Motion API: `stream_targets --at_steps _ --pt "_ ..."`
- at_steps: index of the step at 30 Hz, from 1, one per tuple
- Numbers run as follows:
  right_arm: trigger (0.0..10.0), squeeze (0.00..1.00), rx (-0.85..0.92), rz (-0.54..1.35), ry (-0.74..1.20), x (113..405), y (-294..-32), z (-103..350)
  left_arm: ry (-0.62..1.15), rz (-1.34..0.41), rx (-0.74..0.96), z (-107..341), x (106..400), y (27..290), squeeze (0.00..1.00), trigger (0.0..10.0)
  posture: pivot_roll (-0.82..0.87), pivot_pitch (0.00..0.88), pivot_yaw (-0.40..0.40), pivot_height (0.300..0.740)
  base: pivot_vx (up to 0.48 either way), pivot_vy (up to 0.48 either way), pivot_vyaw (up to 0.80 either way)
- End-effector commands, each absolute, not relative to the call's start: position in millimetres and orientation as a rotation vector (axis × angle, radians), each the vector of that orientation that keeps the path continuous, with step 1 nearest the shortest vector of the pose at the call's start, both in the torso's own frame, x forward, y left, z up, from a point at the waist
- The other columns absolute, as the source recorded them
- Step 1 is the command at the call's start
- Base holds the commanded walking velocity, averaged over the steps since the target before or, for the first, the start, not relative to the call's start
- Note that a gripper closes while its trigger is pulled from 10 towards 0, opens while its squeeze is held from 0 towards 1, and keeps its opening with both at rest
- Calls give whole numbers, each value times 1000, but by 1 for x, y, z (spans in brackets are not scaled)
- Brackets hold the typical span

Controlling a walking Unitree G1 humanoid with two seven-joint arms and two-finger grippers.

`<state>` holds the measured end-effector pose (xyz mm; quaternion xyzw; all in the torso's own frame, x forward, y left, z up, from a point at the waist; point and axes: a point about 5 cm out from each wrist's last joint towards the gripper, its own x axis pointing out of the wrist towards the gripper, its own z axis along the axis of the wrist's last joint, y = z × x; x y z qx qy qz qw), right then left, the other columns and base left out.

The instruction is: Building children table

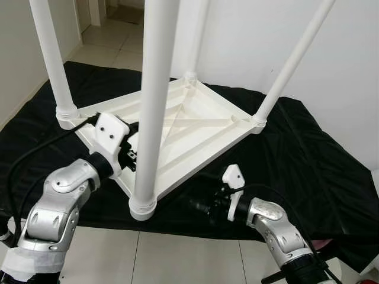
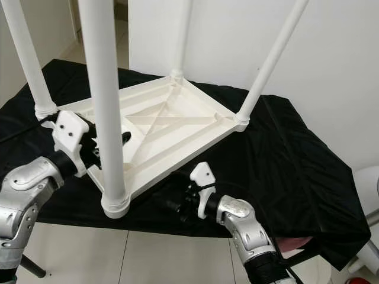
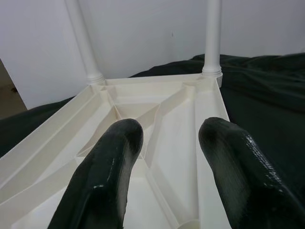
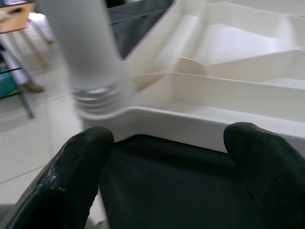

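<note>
1. The white table top lies upside down on a black cloth spread over a table, with all four legs already standing in its corner sockets and pointing up.
2. The nearest leg rises straight up at the corner closest to the robot, so its long axis is vertical and it stands between the two arms.
3. The left gripper is over the ribbed underside of the top, just beside that near leg; its two black fingers are spread apart with nothing between them.
4. The right gripper sits low over the cloth, just outside the top's near edge and to the right of the same leg; its fingers are also released and wide, facing the rim and the leg's threaded collar.
5. Judged from this, both hands are about equally near the leg (the left perhaps a shade closer), and either could close on it sideways to tighten it or help turn the table over.
</note>
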<state>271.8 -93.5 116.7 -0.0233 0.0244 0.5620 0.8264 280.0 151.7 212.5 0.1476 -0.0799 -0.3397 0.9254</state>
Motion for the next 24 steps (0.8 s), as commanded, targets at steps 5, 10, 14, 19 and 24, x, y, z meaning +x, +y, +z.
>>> stream_targets --at_steps 5,10,14,19,24 --pt "10000 0 -37 1313 55 273 -87 127 -115 -661 321 204 284 156 0 10000 104 0 -163 740 0 0 0" --pt "10000 0 -38 1363 37 277 -78 133 -115 -640 326 207 284 162 0 10000 113 0 -169 740 0 0 0" --pt "10000 0 -35 1401 12 280 -64 138 -118 -590 326 212 283 173 0 10000 130 0 -177 740 0 0 0" --pt "10000 0 28 1401 -15 280 -34 138 -106 -482 339 215 283 195 0 10000 144 0 -193 740 0 0 0" --pt "10000 0 52 1402 -24 280 -24 139 -97 -445 344 216 283 203 0 10000 147 0 -196 740 0 0 0"
